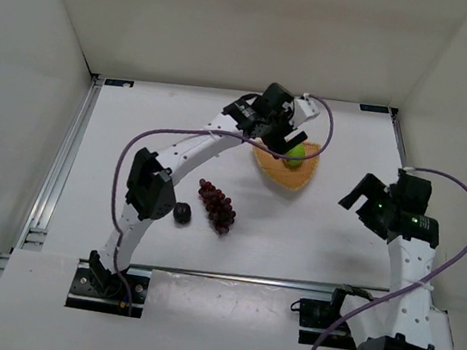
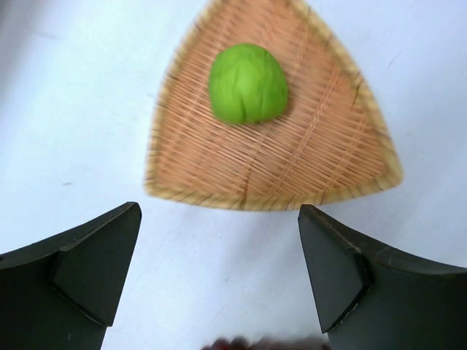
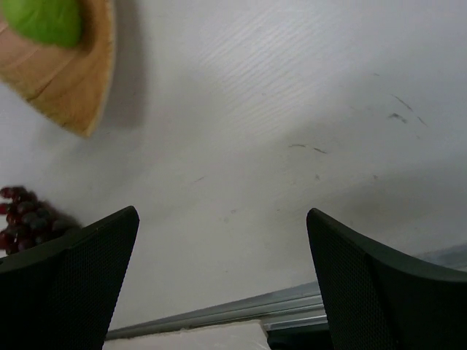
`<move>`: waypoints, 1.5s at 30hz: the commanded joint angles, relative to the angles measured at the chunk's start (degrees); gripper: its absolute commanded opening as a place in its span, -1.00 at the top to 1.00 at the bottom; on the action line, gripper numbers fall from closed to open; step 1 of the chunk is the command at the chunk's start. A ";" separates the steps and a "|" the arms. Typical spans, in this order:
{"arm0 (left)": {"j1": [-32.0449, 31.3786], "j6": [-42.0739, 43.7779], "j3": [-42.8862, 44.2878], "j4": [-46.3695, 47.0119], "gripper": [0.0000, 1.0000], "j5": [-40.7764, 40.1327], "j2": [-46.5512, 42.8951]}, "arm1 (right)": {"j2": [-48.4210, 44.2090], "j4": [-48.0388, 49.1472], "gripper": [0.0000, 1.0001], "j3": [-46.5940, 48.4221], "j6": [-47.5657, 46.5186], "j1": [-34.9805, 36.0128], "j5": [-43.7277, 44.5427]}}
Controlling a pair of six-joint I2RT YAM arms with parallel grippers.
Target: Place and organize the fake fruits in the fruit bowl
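The bright green apple lies inside the tan woven fruit bowl, toward its far corner. My left gripper hovers over the bowl's edge, open, with nothing between its fingers. The dark red grape bunch lies on the table to the left of the bowl. A small dark round fruit sits just left of the grapes. My right gripper hangs open to the right of the bowl; in its view I see the bowl, the apple and the grapes.
White walls close in the table on the left, back and right. A metal rail runs along the left edge and another along the near edge. Purple cables loop beside both arms.
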 commanded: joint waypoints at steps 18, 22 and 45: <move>34.70 -5.36 -61.96 -3.03 -1.00 -2.68 -56.77 | 51.09 8.97 -1.00 37.35 -7.74 60.77 11.70; 40.07 -5.99 -68.92 -4.17 -1.00 -0.49 -61.95 | 60.58 8.10 -1.00 43.17 -8.96 63.94 7.91; 38.68 -5.46 -68.93 -10.15 -1.00 5.40 -59.24 | 52.62 3.78 0.57 45.64 2.71 59.48 14.94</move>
